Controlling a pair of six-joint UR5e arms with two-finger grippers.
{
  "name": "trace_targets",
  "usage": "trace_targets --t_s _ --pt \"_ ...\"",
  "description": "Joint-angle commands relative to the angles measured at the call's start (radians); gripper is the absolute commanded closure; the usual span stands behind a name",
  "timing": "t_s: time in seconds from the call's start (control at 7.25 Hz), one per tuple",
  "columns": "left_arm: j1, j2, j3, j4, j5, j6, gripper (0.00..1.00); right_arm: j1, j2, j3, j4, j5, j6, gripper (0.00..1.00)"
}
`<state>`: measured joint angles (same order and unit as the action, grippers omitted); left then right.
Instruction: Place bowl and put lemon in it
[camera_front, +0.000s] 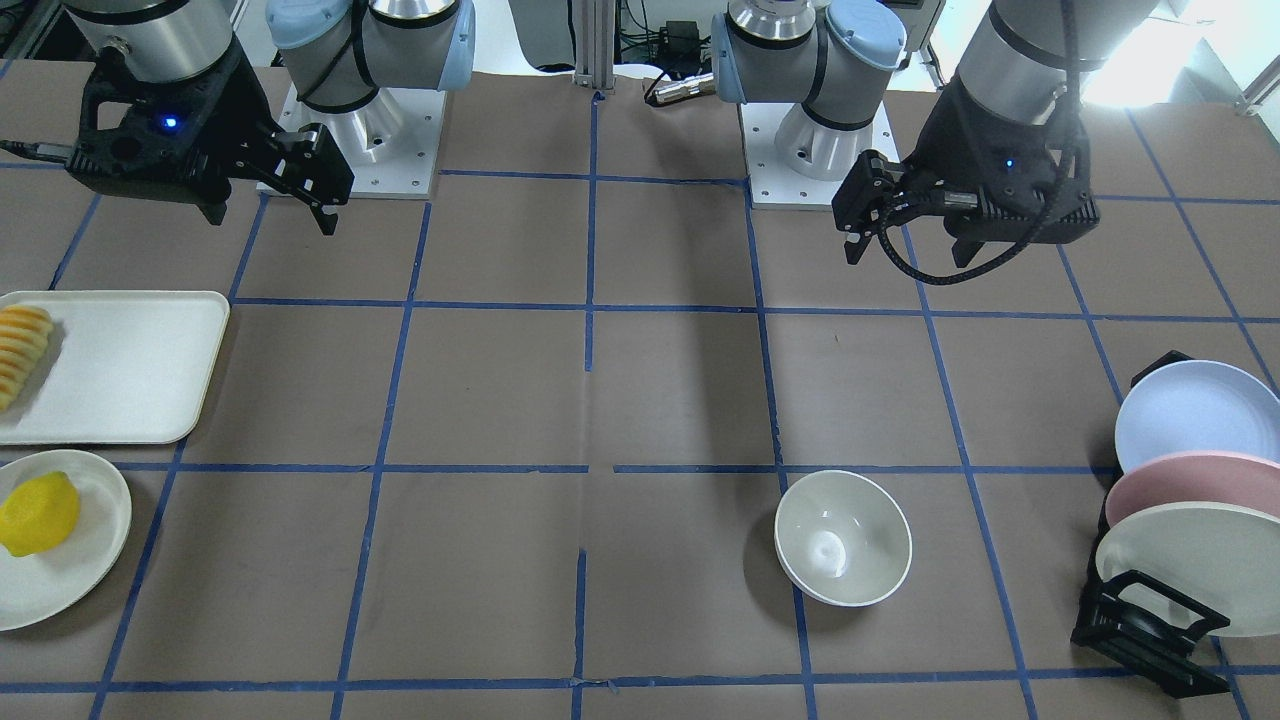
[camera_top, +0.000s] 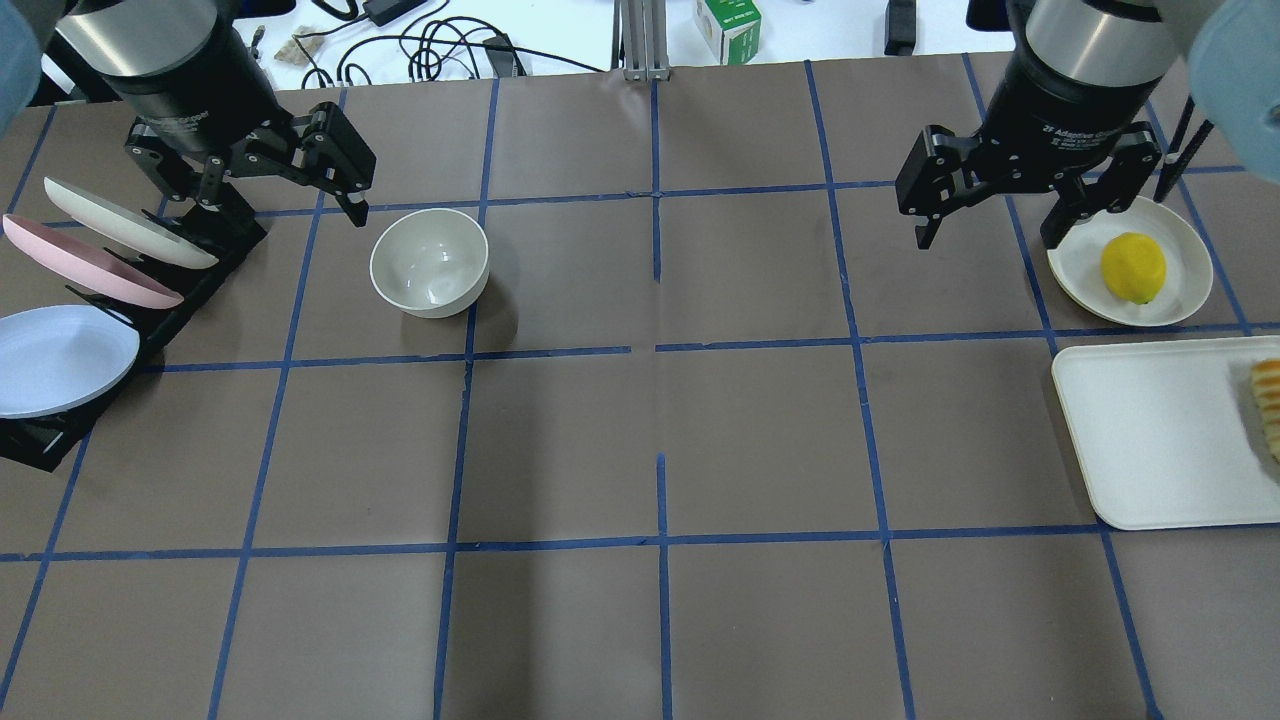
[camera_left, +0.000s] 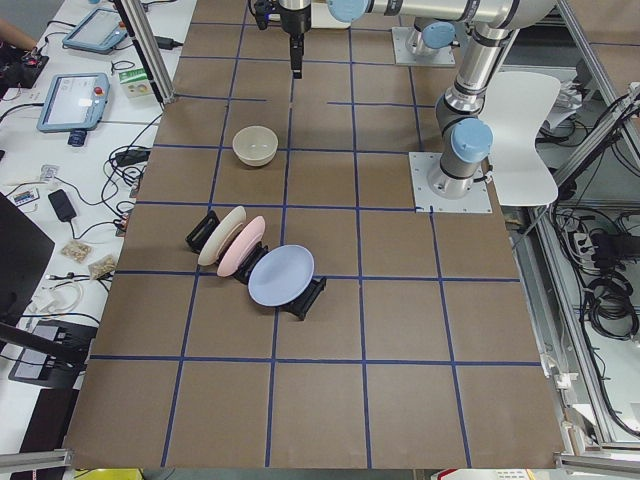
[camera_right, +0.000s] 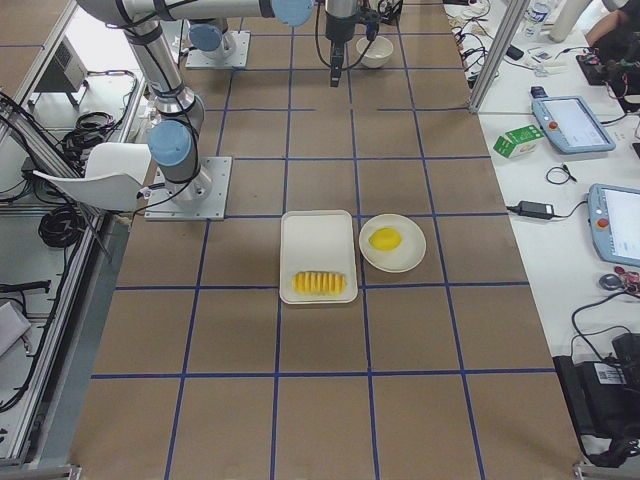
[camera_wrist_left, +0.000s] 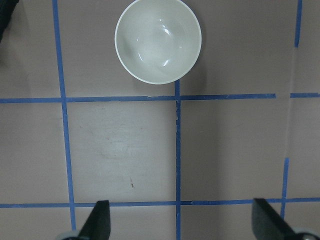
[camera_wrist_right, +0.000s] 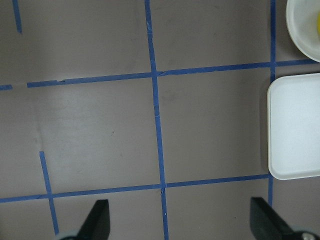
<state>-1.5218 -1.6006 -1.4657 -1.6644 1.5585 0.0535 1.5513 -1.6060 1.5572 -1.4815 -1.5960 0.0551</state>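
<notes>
nearest me in the overhead view is the tray (camera_top: 1150, 440), on the right side of the tabletop (camera_top: 660, 450). just beyond it the lemon (camera_top: 1133, 267) lies on a flat plate (camera_top: 1185, 290), with nothing touching it. about level with it, on the left half, the bowl (camera_top: 430, 262) stands upright and empty, near the rack of plates (camera_top: 60, 360).

farther back both arms hang above the tabletop. the left end effector (camera_front: 908, 255) is released, fingers spread wide and holding nothing, with the bowl ahead of it. the right end effector (camera_top: 985, 235) is likewise spread and empty, near the plate.

i judge the bowl comes first. i'd bring the left down over its rim, one finger inside and one outside, and close gently, since the glossy wall could slip. i'd set it toward the middle, where the right arm can reach. then i'd take the lemon across its short width.
</notes>
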Motion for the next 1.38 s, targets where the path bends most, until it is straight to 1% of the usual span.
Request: trace_targets --t_s 0.0,0.14,0.28,0.41,0.55,0.69,0.83,0.97,1.1,1.24 --pt "0.003 0.002 0.001 0.000 0.001 0.000 0.00 0.000 0.000 0.000 0.001 -0.001 0.005 0.00" --pt "0.015 0.008 0.002 -0.003 0.003 0.003 0.00 -0.002 0.001 -0.002 -0.003 0.001 0.003 0.00" --pt "0.038 -0.028 0.008 0.009 -0.015 0.011 0.00 -0.011 0.009 -0.003 -0.013 0.001 -0.010 0.00" --pt "0.052 -0.114 -0.005 0.096 -0.070 0.025 0.00 -0.017 0.030 0.003 -0.019 -0.022 -0.017 0.00" --pt "0.055 -0.218 0.002 0.180 -0.072 0.037 0.00 -0.066 0.072 0.004 -0.035 -0.054 -0.067 0.00" --pt "0.064 -0.304 0.017 0.268 -0.063 0.084 0.00 -0.171 0.084 0.006 -0.102 -0.080 -0.203 0.00" --pt "0.122 -0.381 0.018 0.334 -0.061 0.135 0.00 -0.277 0.127 0.006 -0.155 -0.079 -0.301 0.00" --pt "0.167 -0.447 0.002 0.410 -0.074 0.217 0.00 -0.349 0.237 0.007 -0.292 -0.079 -0.338 0.00" --pt "0.169 -0.511 0.001 0.484 -0.077 0.227 0.00 -0.391 0.321 0.007 -0.374 -0.078 -0.404 0.00" --pt "0.167 -0.550 -0.031 0.498 -0.075 0.223 0.00 -0.417 0.362 0.006 -0.428 -0.072 -0.528 0.00"
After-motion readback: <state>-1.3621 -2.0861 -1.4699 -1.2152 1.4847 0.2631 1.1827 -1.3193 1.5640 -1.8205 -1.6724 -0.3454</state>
